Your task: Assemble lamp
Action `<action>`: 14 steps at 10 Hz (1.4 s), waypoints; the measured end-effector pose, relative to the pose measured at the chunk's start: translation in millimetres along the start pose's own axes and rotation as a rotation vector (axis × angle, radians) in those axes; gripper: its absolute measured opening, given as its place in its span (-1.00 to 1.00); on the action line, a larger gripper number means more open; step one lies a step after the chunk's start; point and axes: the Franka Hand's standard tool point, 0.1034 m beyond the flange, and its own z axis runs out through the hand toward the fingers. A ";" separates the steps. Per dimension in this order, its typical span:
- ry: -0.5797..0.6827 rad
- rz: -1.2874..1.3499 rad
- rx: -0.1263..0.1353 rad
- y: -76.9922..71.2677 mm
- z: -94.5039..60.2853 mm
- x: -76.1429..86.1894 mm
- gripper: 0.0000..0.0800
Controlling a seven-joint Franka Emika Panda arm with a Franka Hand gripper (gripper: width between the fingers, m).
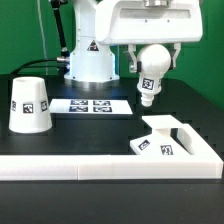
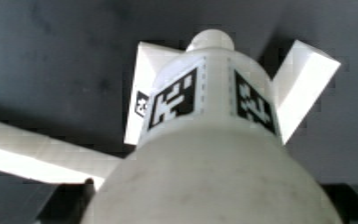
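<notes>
The bulb (image 1: 149,84) hangs in the air over the table's (image 1: 100,132) right half as the exterior view shows it. It is tilted, with its stem pointing down and toward that view's left. The gripper (image 1: 152,60) is clenched on the bulb's round end, one finger on each side. In the wrist view the bulb (image 2: 202,130) fills the middle, and two of its tags face the camera.

The base (image 1: 158,144) lies flat just below the bulb, in the front right corner, touching the white wall (image 1: 60,168) that runs along the front edge. The shade (image 1: 30,106) stands wide end down near the left edge, well apart from both. The marker board (image 1: 95,105) lies between the shade and the bulb, toward the back.
</notes>
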 end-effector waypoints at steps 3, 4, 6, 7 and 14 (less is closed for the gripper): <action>0.061 -0.172 -0.030 8.9 -5.9 15.2 0.44; 0.058 -0.169 -0.029 8.3 -4.8 13.7 0.44; 0.058 -0.168 -0.029 8.4 -4.4 13.4 0.44; 0.059 -0.169 -0.029 8.5 -4.9 14.3 0.44; 0.159 -0.203 -0.075 16.1 -8.7 38.0 0.44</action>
